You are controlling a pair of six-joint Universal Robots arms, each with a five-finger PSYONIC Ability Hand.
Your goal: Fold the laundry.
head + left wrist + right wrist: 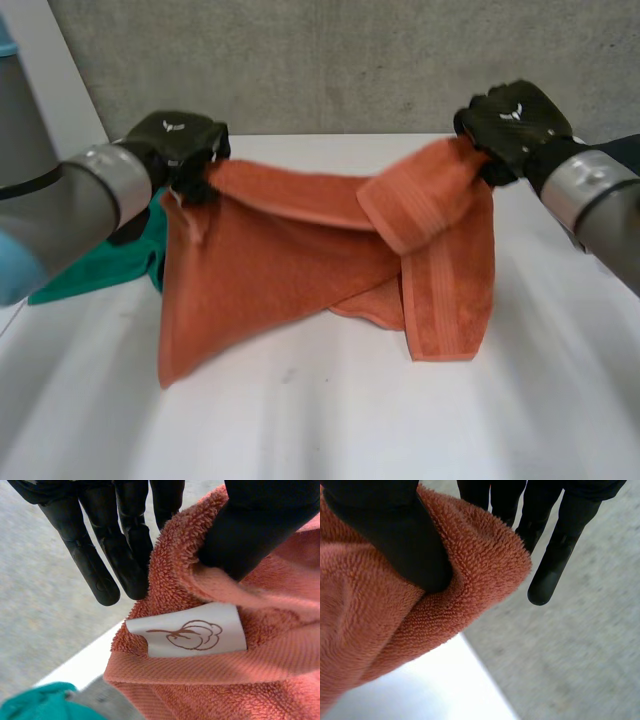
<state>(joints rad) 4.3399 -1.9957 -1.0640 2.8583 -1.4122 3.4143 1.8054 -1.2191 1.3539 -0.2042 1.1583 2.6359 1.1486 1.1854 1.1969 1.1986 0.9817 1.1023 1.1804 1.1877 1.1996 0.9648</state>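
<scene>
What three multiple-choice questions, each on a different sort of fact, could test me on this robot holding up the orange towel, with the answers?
1. How does the black right hand meet the orange terry towel?
A. It rests flat on it.
B. It hovers apart from it.
C. It pinches a corner between thumb and fingers.

2. What colour is the drawing on the towel's white fabric label?
A. Blue.
B. Brown.
C. Green.

3. Where does the crumpled teal cloth lie?
A. On the white table, beside the left arm.
B. On top of the towel.
C. In the right hand.

Answers: C, the right wrist view shows the thumb pressing towel against the fingers; B, the left wrist view shows brown lines; A, the head view shows it on the table by that arm.
</scene>
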